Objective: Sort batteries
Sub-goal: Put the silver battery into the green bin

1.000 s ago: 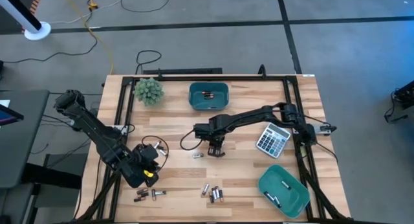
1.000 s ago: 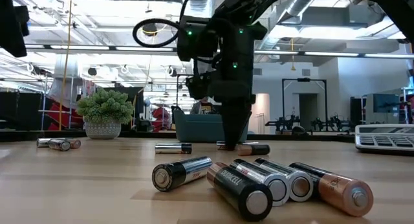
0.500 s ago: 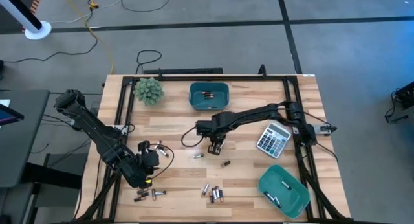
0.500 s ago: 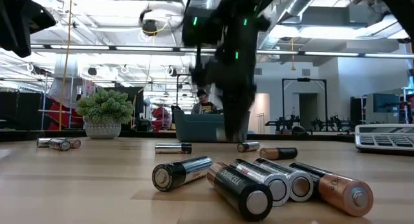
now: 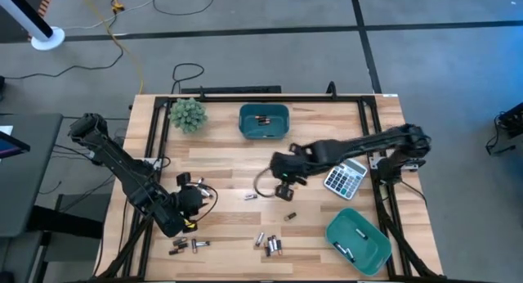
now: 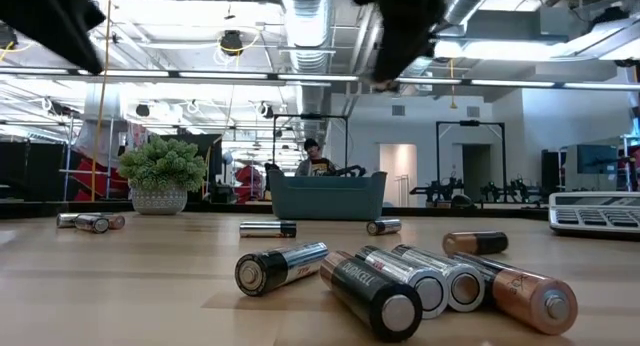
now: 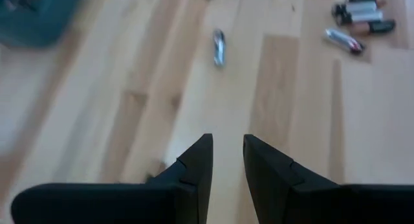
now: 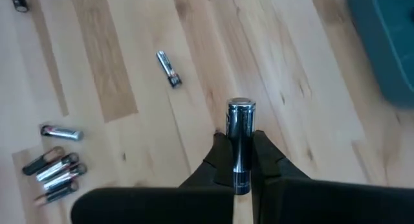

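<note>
Wooden slats make up the table (image 5: pixel 221 164), which carries two teal bins, a potted plant (image 5: pixel 188 114) and a calculator (image 5: pixel 344 177). The far bin (image 5: pixel 263 122) holds a couple of batteries; the near-right bin (image 5: pixel 357 240) holds a few more.

Near the table's middle, the right gripper (image 8: pixel 240 160) is clenched on a silvery battery (image 8: pixel 240 136) that stands up between its fingers, lifted off the wood. One loose cell (image 5: pixel 250 196) lies just left of it and another (image 5: pixel 289 215) just in front of it. A cluster of cells (image 5: pixel 270 244) lies by the front edge, and another group (image 5: pixel 188 246) sits at the front left.

The left gripper (image 7: pixel 226 149) hangs over the front-left part of the table, its fingers slightly apart and holding nothing. In the low view, the cluster fills the foreground, with the plant and far bin behind it.
</note>
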{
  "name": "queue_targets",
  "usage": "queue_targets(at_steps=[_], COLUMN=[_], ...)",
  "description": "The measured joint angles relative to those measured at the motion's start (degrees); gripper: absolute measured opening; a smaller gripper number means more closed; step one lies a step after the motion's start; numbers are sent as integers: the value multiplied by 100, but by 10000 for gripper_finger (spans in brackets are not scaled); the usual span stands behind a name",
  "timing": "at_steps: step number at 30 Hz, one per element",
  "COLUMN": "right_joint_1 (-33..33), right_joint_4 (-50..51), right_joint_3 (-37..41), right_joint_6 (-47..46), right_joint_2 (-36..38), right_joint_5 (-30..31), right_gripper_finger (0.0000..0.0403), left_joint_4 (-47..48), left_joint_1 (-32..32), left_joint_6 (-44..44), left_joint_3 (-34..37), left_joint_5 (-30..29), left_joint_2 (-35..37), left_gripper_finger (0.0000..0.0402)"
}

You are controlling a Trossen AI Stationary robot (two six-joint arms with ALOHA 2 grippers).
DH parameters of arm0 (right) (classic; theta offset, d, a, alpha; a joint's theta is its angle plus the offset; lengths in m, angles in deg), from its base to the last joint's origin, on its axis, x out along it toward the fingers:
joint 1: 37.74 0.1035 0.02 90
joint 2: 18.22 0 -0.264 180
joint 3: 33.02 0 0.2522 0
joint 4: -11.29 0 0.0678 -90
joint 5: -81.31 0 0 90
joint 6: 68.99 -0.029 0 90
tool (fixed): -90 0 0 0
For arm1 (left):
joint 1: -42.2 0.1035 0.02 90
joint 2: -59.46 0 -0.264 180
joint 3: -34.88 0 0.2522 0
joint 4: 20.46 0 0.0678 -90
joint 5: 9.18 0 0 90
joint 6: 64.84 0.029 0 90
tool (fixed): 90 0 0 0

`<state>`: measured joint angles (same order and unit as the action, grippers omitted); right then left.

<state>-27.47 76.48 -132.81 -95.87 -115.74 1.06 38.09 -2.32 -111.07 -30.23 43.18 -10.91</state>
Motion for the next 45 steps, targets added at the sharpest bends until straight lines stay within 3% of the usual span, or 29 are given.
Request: queue_targets(at_steps=[5,11,16,19,24,28,33,38,45], right_joint_1=[742,1909,3039,3730,4537,4773,4703,4522,4394], right_joint_4=[134,839,1794,1909,1624,985,99,-599,-705], right_joint_3=[722,1272,1312,1310,1700,2187,2676,3022,3043], right_joint_6=[-1308,-3567,-5589,-6640,-8234,-8759,-8820,-8508,-8365], right_joint_2=[836,1416,1434,1389,1282,1052,719,388,21], right_joint_5=[404,582,541,512,406,-80,-158,-377,-763], right_gripper_finger=[12,12,12,12,13,13,13,13,24], left_joint_4=[-665,-2713,-4115,-4656,-5208,-5240,-5244,-5245,-5239], left_joint_1=[159,465,920,1222,1658,1939,2127,2182,2182], left_joint_6=[780,1991,2724,2985,3314,3389,3370,3315,3131], left_joint_3=[179,842,1340,1517,1683,1683,1683,1683,1683], left_joint_5=[-158,79,989,1575,2053,2459,2807,2840,2838], left_joint_2=[0,0,2,2,2,4,4,4,4], left_gripper_finger=[83,83,83,83,83,83,83,83,83])
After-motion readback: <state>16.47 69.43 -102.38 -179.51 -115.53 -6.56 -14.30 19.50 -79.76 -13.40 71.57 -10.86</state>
